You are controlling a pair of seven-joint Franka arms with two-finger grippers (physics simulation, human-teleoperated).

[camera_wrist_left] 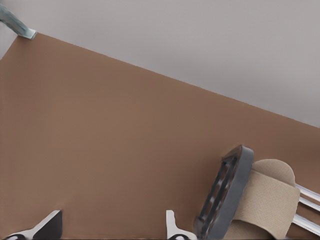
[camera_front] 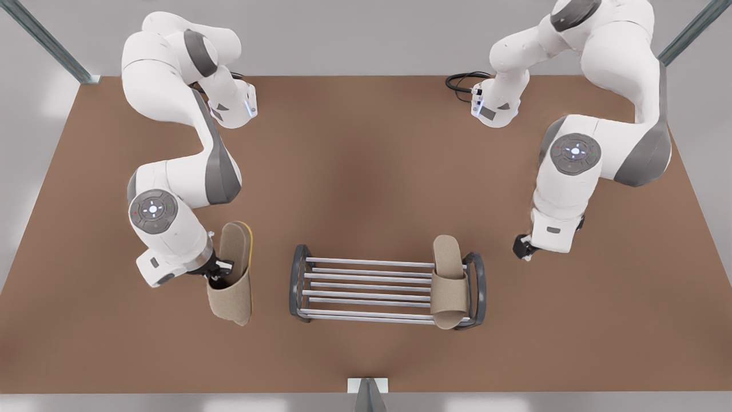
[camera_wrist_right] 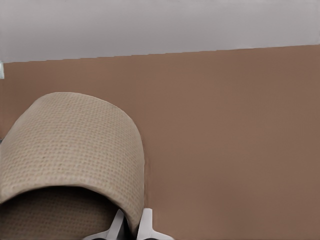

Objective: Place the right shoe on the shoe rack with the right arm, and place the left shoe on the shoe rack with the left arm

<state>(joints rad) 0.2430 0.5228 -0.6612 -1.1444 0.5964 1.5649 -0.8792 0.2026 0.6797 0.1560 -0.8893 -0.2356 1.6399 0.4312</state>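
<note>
The shoe rack (camera_front: pixel 366 280) stands near the table's front edge. The left shoe (camera_front: pixel 449 280), a beige slipper, lies across the bars at the rack's end on the front view's right. My left gripper (camera_front: pixel 525 249) hangs open just outside that end. Its wrist view shows both fingers (camera_wrist_left: pixel 50 224) apart, with the rack's end frame (camera_wrist_left: pixel 225 195) and the left shoe (camera_wrist_left: pixel 267 192) beyond. My right gripper (camera_front: pixel 220 274) is shut on the strap of the right shoe (camera_front: pixel 234 269), which is tilted, yellow sole edge showing, beside the rack's other end. The right wrist view has the strap (camera_wrist_right: pixel 70 145) pinched in the right gripper (camera_wrist_right: pixel 131 227).
The brown table (camera_front: pixel 366 171) has open room behind the rack and between the two arm bases. A black cable (camera_front: pixel 460 86) loops at the base on the front view's right. The rack's bars are bare from the middle toward the front view's left.
</note>
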